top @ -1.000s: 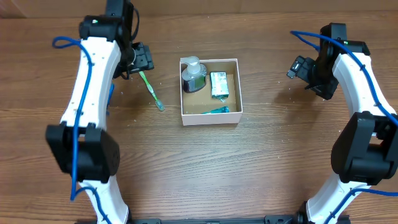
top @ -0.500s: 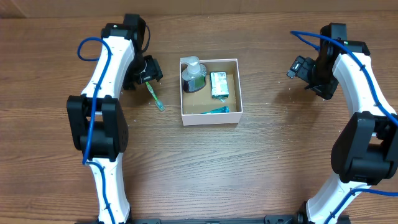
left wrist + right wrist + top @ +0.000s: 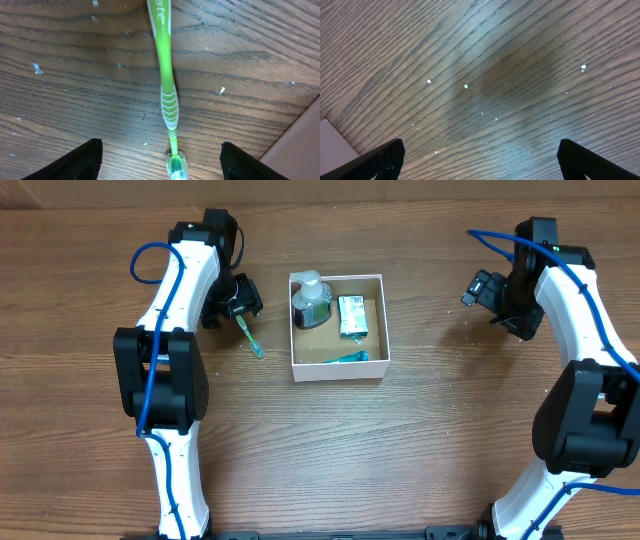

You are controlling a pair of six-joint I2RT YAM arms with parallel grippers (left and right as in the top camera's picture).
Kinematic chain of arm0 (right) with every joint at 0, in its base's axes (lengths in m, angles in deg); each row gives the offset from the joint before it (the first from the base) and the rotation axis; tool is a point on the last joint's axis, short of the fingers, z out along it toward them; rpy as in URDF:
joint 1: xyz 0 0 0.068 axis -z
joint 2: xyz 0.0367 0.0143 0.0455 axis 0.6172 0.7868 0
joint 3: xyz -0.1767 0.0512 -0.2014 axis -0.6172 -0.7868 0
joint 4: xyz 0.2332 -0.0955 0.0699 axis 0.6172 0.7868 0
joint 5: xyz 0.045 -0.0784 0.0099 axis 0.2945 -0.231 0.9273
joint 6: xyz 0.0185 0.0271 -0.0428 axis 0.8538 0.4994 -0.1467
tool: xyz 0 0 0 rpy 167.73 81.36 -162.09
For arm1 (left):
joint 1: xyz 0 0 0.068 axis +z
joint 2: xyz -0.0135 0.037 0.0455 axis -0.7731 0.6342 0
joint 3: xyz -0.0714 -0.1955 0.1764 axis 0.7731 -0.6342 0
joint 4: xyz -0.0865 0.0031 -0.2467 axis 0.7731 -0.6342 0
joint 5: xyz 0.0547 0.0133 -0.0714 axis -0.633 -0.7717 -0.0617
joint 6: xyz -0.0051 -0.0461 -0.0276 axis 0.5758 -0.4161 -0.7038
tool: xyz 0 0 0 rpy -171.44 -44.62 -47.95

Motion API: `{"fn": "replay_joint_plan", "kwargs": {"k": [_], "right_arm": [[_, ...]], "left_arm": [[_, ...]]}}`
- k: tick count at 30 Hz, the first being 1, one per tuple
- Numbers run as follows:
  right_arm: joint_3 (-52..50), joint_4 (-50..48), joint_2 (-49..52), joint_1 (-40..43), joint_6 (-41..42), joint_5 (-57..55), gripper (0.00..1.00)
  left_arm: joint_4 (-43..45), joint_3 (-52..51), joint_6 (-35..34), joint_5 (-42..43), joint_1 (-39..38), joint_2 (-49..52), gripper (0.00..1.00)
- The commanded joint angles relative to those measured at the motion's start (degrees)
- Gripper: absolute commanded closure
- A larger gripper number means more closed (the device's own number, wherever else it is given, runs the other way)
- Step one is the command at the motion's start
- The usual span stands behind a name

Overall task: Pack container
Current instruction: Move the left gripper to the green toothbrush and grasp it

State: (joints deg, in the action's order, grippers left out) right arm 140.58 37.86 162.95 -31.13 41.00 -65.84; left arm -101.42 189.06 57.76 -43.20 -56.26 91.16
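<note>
The container is a square white-walled box with a brown inside at the table's middle. It holds a clear pump soap bottle, a green packet and a teal item. A green toothbrush lies on the table left of the box. In the left wrist view the toothbrush lies between my fingers, its capped head nearest the camera. My left gripper is open just above the toothbrush's upper end, its open jaws wide apart. My right gripper is open and empty over bare wood, right of the box.
The wooden table carries small white specks. A white corner of the box shows at the right edge of the left wrist view, and another white corner at the left edge of the right wrist view.
My left arm has swung in toward the toothbrush, bringing the gripper down over its upper end. The right arm and the box contents have not moved.
</note>
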Motion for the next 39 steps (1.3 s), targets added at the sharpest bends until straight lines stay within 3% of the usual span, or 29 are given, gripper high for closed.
{"fn": "replay_joint_plan", "kwargs": {"k": [1, 39], "right_arm": [[0.1, -0.2, -0.3, -0.2, 0.3, -0.3, 0.0], [0.1, -0.2, -0.3, -0.2, 0.3, -0.3, 0.0]], "left_arm": [[0.2, -0.4, -1.9, -0.2, 0.0, 0.7, 0.23], [3.4, -7.2, -7.6, -1.5, 0.0, 0.9, 0.27]]}}
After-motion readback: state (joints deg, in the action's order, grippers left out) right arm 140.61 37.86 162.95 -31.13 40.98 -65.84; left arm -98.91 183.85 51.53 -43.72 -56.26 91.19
